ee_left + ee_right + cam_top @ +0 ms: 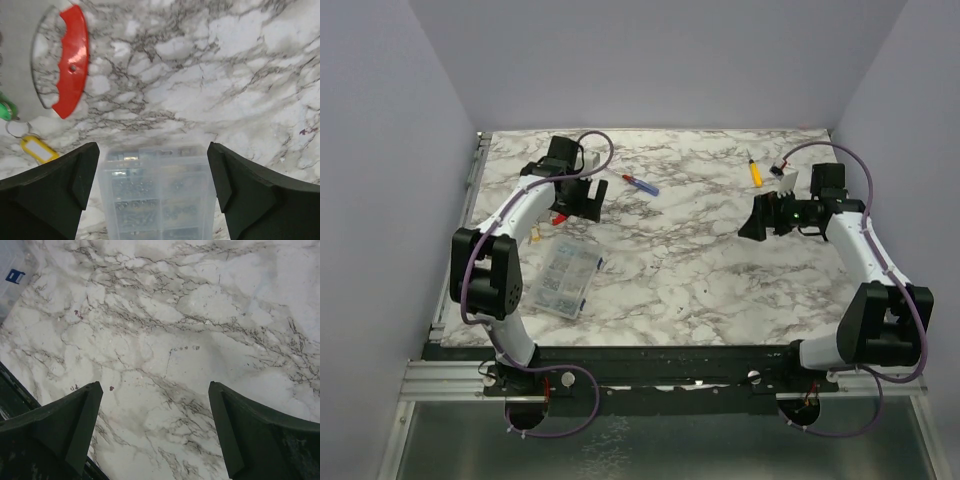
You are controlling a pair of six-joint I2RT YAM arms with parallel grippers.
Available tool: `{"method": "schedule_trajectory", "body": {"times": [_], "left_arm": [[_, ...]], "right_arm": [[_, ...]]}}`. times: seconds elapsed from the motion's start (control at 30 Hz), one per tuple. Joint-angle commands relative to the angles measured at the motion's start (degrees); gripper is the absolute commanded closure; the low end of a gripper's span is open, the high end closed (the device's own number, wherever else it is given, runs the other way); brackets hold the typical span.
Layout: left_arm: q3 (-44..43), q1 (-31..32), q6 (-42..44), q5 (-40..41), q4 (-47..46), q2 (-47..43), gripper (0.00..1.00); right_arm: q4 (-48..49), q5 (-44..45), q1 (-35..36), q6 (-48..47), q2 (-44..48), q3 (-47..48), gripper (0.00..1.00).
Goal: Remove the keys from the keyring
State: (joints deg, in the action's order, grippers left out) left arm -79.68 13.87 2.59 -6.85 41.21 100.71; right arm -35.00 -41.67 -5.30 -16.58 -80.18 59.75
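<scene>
Black fingers (55, 190) of the left gripper (152, 147) frame the bottom of its wrist view, spread wide with nothing between them. Under them lies a clear plastic box (155, 195) of small parts, which sits by the left edge of the worktop (700, 270), toward the near-left corner. The right gripper (155, 390) is just as wide apart and empty. It hangs over bare marble in the right half of the worktop, toward the far-right corner.

Neither arm holds anything, so I judge the task to be barely begun, with every key left to take off. The keyring (70, 65) lies flat beside the left edge, toward the far-left corner and just beyond the box. It appears as a red crescent with a small hole in the middle, closed on its other side by a thin, pale arc. The marble shows through the opening.

Only one key and a label tag can be seen, just off the lower end of the keyring: the tag is yellow with a pale window and the key has a green head cut off by the picture's edge. A small wire ring (17, 129) links them. Whether that ring is threaded onto the red loop cannot be told, and no other keys are in sight.

A screwdriver (642, 184) and a yellow-handled tool (754, 172) lie near the far edge, well apart from the keyring.
</scene>
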Motion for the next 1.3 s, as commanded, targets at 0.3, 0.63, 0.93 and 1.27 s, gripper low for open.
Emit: {"method": "schedule_trajectory", "body": {"times": [0.3,0.63,0.93,1.27], "left_arm": [[-18.6,-19.3,3.5,-3.7,-0.9,10.5,0.01],[-23.7,-20.3,6.9,-4.0,-1.4,21.0,0.01],[-22.4,-18.6,8.7,-5.5,-3.1,24.8,0.1],[-22.3,-14.6,14.3,-0.5,-3.9,27.8,0.39]], "right_arm": [[1.0,-2.1,0.1,2.8,-6.5,11.7,0.0],[-0.1,-2.0,0.1,2.4,-8.4,12.6,0.0],[-1.0,-1.3,0.1,1.6,-8.6,12.3,0.0],[-2.0,-1.3,0.1,0.7,-8.8,12.0,0.0]]}}
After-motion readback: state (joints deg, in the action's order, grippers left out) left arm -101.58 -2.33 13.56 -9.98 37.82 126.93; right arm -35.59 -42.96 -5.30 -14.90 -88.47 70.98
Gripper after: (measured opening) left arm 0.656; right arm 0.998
